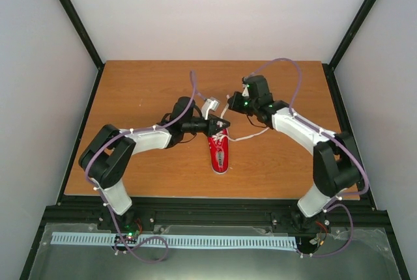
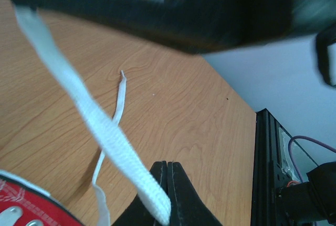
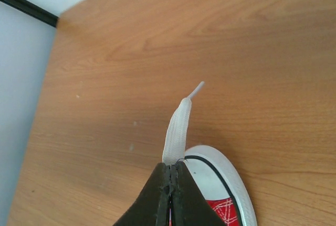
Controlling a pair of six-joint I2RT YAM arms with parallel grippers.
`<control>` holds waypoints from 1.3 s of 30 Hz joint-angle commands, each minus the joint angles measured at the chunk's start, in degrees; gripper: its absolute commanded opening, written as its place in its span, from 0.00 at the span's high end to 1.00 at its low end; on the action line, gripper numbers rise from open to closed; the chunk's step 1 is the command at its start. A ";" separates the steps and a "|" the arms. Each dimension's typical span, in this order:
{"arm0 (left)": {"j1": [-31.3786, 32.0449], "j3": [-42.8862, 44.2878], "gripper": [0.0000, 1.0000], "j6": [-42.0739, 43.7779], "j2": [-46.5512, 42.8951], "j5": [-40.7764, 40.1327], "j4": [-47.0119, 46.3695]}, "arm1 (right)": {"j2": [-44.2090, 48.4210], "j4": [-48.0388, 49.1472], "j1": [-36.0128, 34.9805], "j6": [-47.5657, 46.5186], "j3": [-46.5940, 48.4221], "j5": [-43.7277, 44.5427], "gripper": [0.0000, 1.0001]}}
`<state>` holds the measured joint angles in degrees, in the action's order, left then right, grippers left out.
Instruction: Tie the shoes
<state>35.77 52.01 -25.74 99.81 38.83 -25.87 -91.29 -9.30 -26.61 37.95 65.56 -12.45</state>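
In the top external view, the left gripper (image 1: 222, 124) is seen at the 12 o'clock end of the red sneaker (image 1: 219, 153). The sneaker lies near the middle of the wooden table (image 1: 130, 98), its length set from 12 to 6 o'clock. In the left wrist view this gripper's fingers (image 2: 182, 194) are pressed together on a white lace (image 2: 89, 111), pinched partway along. From there the lace runs taut toward 11 o'clock and is lost behind a blurred black shape (image 2: 210, 16). A second lace (image 2: 118, 105) lies slack on the wood, its tip free. The right gripper (image 1: 234, 102) is placed at about 1 o'clock from the sneaker. Its fingers (image 3: 185, 199) are clamped on a lace close to its end, and the aglet (image 3: 196, 89) is left poking out beyond them. Whether both grippers hold the same lace cannot be told for certain, though it is judged likely. No crossing or knot is seen, so the task is judged to be at its opening step, with a lace being taken up and positioned. For the next move, the held lace would need to be carried across the slack one. One gripper would have to be freed to collect that slack lace, and the pull kept gentle so that the sneaker is not dragged.
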 commanded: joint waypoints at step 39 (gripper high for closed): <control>-3.07 -5.33 0.99 6.99 -4.50 -5.80 6.71 | -7.22 -14.19 0.36 4.76 -11.07 26.54 0.14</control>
<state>32.67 46.59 -20.56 96.36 32.97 -19.20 -98.39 -24.23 -26.37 40.99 53.89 10.92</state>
